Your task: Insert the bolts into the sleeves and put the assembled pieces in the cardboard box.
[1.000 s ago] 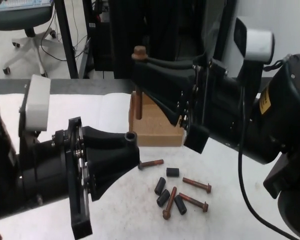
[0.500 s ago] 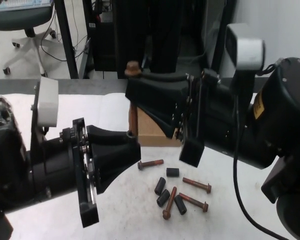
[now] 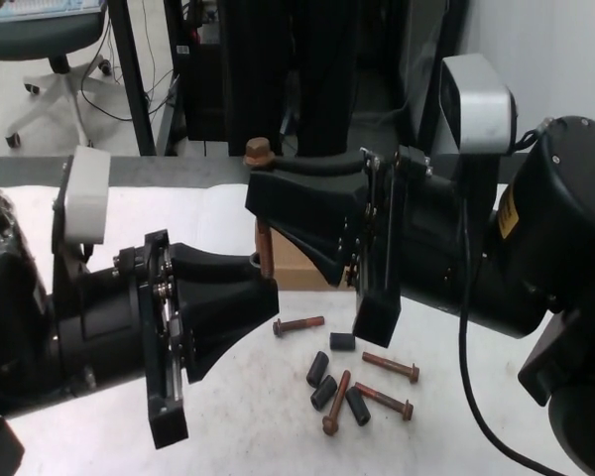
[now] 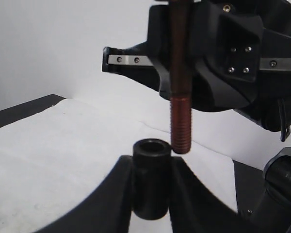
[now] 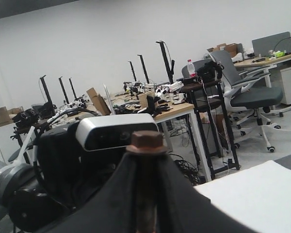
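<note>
- Bolt (image 4: 178, 97): copper-brown, hex head up, held upright; its threaded tip is just beside the sleeve's rim, not inside.
- Sleeve (image 4: 152, 177): short black tube, held upright, bore open upward.
- Loose bolts (image 3: 391, 366): four lying flat, mixed with four loose sleeves (image 3: 317, 368).
- Box (image 3: 296, 266): brown cardboard, behind them, mostly hidden.

- Frame centre: right end effector (image 3: 261, 193) holds a bolt (image 3: 264, 238) upright, tip just beside the sleeve (image 4: 150, 179) in the left end effector (image 3: 265, 290).
- Behind them, cardboard box (image 3: 299, 270) on the counter (image 3: 248, 416).
- Lower right of centre, before the cardboard box: loose bolts (image 3: 390, 367) and loose sleeves (image 3: 317, 368).
</note>
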### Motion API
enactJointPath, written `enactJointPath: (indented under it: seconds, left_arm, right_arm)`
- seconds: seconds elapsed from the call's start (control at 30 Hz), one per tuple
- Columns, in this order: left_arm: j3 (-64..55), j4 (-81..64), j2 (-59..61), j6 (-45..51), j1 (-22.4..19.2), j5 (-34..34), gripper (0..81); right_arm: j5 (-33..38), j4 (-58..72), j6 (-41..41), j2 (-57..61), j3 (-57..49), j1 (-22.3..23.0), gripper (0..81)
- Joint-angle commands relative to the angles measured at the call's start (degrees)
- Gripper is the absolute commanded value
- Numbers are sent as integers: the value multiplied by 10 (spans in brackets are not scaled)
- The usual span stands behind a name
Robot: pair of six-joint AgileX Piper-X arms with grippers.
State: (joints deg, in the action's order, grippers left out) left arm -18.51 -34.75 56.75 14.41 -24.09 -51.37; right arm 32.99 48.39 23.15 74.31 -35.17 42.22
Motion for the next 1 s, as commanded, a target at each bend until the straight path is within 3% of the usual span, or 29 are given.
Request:
enactJointPath:
  seconds: [0.0,0.97]
  left_arm:
    - [-8,-20,0,8,-1,-33,3]
    - [-8,-20,0,11,-1,-36,3]
  right_arm:
    - [-13,3,-9,-1,-7,0,8]
    - [4,3,-3,-1,-33,0,8]
